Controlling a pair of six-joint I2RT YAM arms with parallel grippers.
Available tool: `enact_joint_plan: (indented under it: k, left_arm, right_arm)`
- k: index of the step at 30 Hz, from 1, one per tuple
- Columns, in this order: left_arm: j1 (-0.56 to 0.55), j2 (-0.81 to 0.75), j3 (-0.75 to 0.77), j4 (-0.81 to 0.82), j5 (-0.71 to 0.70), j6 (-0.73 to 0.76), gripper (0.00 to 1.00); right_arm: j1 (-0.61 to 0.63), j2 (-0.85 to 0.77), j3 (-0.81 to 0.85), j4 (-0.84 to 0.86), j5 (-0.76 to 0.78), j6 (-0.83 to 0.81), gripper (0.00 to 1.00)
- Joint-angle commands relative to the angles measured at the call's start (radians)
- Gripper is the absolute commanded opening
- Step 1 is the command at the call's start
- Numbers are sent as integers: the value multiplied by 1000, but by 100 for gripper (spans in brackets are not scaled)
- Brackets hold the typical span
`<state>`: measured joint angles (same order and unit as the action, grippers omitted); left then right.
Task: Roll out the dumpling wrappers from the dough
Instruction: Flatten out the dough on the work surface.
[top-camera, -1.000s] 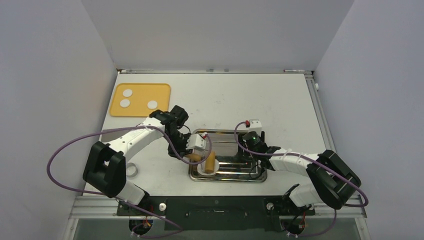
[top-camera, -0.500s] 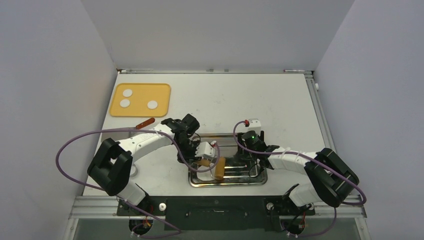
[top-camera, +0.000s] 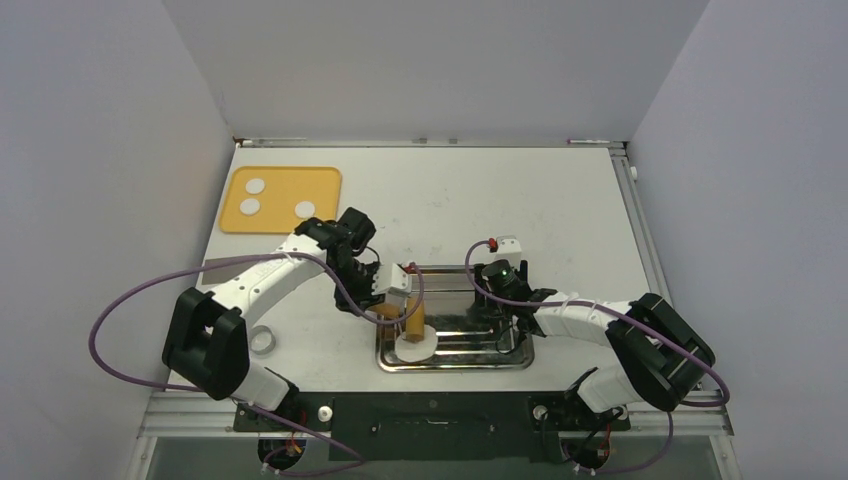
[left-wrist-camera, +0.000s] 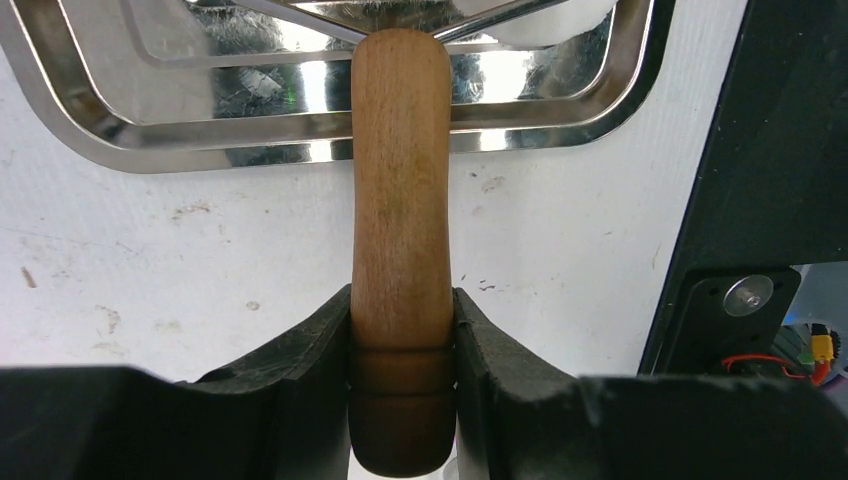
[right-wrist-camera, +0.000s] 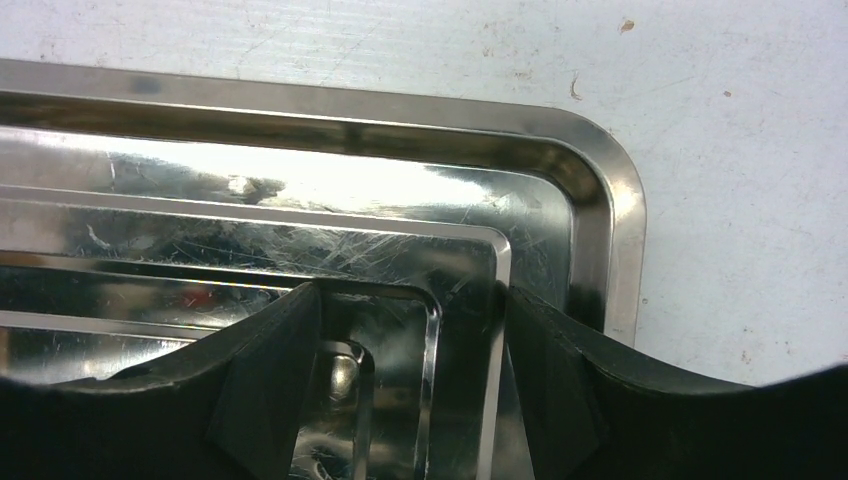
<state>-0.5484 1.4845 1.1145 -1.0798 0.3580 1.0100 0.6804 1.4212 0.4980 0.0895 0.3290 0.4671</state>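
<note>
Wooden rolling pin (left-wrist-camera: 400, 150) is clamped in my left end effector (left-wrist-camera: 400, 305), tip over the dumpling wrapper (top-camera: 417, 347) at the tray's (top-camera: 500, 358) near left; push unevenly and it could tear or stick. Right end effector (right-wrist-camera: 410, 300) stands wide over the tray. Only the top view shows the dough (top-camera: 250, 206) far left.

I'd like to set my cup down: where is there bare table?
Free: the far table between the yellow board and the right edge, behind the metal tray. Crowded: the tray, under the left gripper, right gripper and rolling pin.
</note>
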Motion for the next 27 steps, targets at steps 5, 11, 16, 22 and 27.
enact_joint_plan:
  k: [5,11,16,22,27]
  left_arm:
    - [-104,-10,-67,36,79,-44,0]
    - [-173,35,-99,160,53,-94,0]
    - [-174,75,-34,232,86,-161,0]
    - [-139,82,134,274,88,-204,0]
    - [-77,90,258,294,113,-213,0]
  right_arm:
    - [-6,18,27,-13,24,16,63]
    - [-7,9,20,-12,25,20,63]
    - [-7,19,26,-11,23,18,63]
    - [-7,7,25,4,17,13,63]
    - [-7,-6,32,20,7,7,63]
